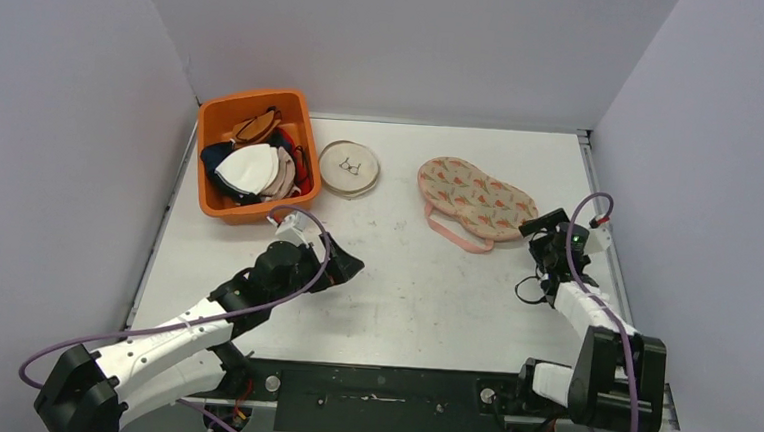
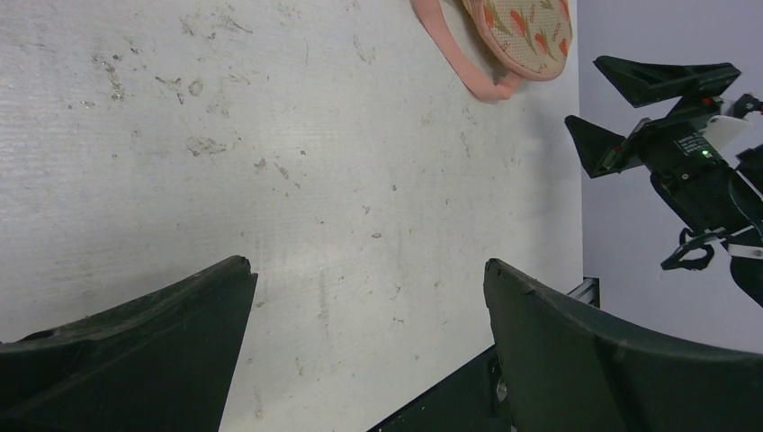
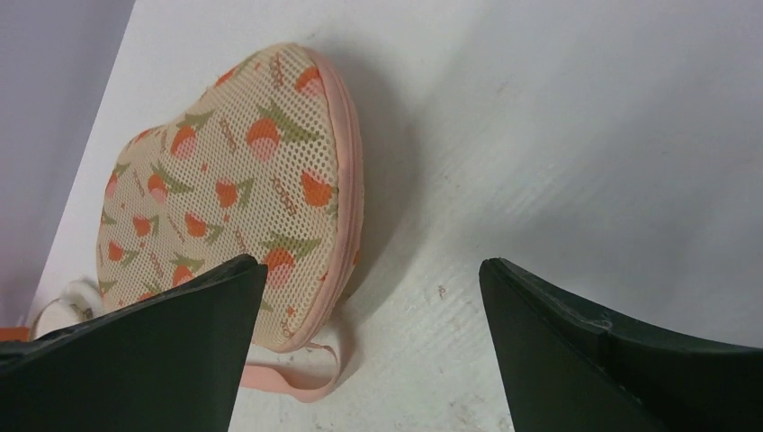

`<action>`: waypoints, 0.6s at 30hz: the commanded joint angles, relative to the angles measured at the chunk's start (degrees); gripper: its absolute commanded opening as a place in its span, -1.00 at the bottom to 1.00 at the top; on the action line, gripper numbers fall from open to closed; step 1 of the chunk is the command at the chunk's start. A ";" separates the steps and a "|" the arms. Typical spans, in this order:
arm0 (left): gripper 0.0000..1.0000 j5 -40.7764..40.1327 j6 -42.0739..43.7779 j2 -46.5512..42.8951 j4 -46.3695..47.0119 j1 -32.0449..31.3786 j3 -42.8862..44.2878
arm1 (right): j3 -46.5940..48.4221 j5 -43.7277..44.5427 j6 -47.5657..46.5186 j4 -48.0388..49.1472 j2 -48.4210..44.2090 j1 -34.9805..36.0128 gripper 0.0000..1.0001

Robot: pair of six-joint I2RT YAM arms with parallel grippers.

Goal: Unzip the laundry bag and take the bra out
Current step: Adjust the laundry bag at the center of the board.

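The laundry bag (image 1: 474, 197) is a beige mesh pouch with orange flowers and pink trim, lying closed on the table at right of centre. Its pink strap (image 1: 457, 236) trails along its near side. The bra inside is hidden. My right gripper (image 1: 542, 231) is open, just right of the bag's near end; the right wrist view shows the bag (image 3: 243, 189) and strap loop (image 3: 297, 382) between and beyond my open fingers. My left gripper (image 1: 340, 264) is open and empty over bare table, well left of the bag; the bag's end (image 2: 526, 36) shows far off.
An orange bin (image 1: 254, 153) full of bras stands at back left. A round cream fabric pouch with a small printed bra design sits beside it. Grey walls enclose the table on three sides. The black base rail (image 1: 377, 396) runs along the near edge.
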 commanded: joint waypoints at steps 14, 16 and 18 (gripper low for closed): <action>1.00 -2.57 -2.63 -7.12 0.85 -0.39 -4.11 | -1.37 -10.32 8.63 21.03 15.08 0.31 -0.31; 1.00 -2.52 -2.53 -6.25 1.23 -0.39 -3.88 | -2.97 -10.55 7.95 20.06 12.24 0.83 -0.50; 0.88 -2.28 -2.25 -5.36 1.92 -0.39 -3.81 | -4.80 -11.32 7.97 19.03 9.58 1.52 -0.59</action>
